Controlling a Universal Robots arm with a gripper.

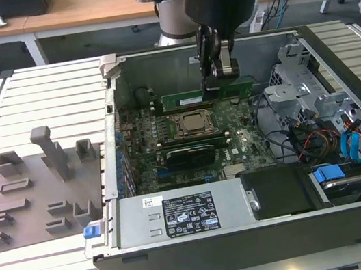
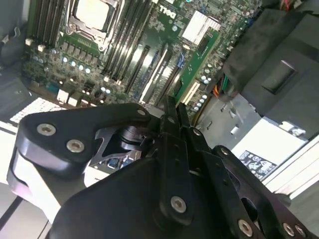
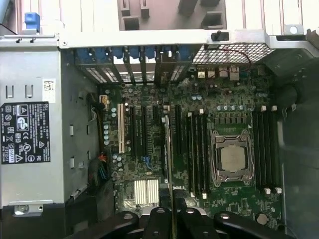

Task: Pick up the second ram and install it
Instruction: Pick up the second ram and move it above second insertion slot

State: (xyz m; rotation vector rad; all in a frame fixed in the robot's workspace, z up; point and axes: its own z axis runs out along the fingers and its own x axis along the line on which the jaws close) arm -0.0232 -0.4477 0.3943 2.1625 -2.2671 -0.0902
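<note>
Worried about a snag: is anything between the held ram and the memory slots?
Nothing visible. The pincer holds the second ram over the motherboard, beside the processor socket; the memory slots look empty.

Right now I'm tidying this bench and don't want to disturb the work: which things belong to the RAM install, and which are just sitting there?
In the job: second ram, gripped by the end effector; memory slots; motherboard.

Just sitting there: power supply; processor socket; grey holder tray; drive cables.
</note>
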